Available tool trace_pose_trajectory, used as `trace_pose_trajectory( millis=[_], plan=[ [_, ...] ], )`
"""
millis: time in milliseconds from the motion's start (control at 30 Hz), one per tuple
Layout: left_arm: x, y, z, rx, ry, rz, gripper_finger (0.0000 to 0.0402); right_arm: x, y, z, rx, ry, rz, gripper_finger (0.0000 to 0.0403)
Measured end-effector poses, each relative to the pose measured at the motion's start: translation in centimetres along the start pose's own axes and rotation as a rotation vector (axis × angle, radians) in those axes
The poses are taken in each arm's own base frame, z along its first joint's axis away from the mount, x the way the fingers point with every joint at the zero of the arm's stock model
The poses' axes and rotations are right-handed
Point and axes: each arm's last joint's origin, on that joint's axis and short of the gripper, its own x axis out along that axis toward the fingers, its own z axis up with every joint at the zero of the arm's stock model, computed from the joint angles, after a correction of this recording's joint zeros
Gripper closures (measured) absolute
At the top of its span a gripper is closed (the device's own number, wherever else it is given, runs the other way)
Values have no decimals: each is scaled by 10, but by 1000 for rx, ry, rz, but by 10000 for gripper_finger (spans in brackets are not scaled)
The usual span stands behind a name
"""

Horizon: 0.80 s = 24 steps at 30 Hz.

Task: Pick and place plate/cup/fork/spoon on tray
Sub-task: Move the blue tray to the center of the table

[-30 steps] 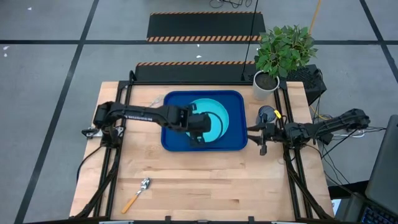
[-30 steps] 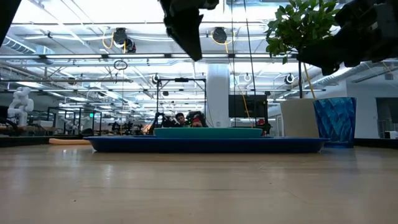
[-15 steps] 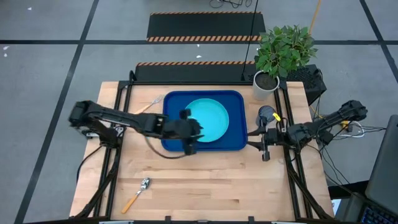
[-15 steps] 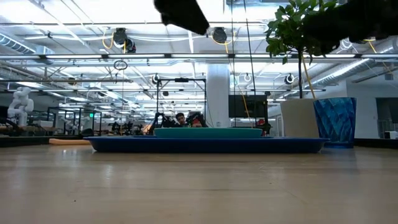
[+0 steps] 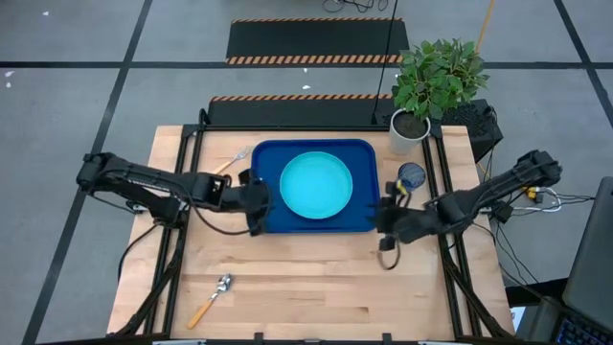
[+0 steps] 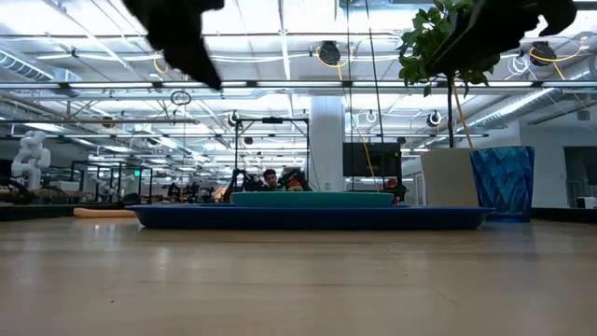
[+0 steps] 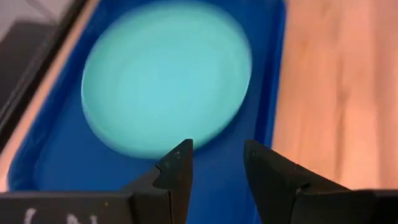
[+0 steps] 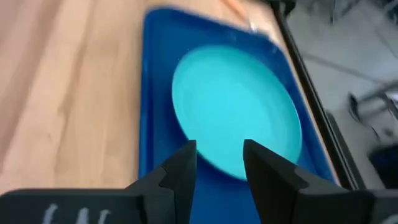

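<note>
Two grippers flank the tray (image 5: pixel 263 216), both with jaws parted and nothing between them: the left gripper (image 5: pixel 257 203) sits at the tray's left rim, the right gripper (image 5: pixel 387 218) just off its right edge. The plate (image 5: pixel 316 184) lies flat inside the tray. The cup (image 5: pixel 412 175) stands on the table right of the tray, beside the plant pot (image 5: pixel 409 129). What looks like the fork (image 5: pixel 233 158) lies by the tray's far left corner; the spoon (image 5: pixel 212 299) rests near the table's front.
</note>
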Motion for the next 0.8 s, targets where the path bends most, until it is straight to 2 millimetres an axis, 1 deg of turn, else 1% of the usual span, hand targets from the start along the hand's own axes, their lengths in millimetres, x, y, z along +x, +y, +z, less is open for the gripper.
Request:
trace_pose_trajectory(
  millis=[133,233,333,400,500,600,667,700,800],
  plan=[
    [5,4,-10,25,121,35,256,10,0,14,-36,220,-46,275],
    [6,9,-13,22,160,58,256,19,0,20,-69,352,-78,275],
    [8,17,-17,44,221,83,256,30,-2,24,-71,456,-54,275],
    [10,21,-17,46,239,92,256,36,-5,24,-78,489,-35,278],
    [16,25,-18,49,269,108,256,43,-8,23,-90,525,-2,301],
    [24,27,-19,60,301,117,260,46,-13,21,-90,557,20,346],
    [32,28,-21,90,344,108,280,48,-17,20,-103,569,33,382],
    [36,28,-22,95,360,103,296,48,-18,20,-113,571,33,392],
    [49,30,-24,89,414,67,364,50,-22,19,-122,579,29,398]
  ],
)
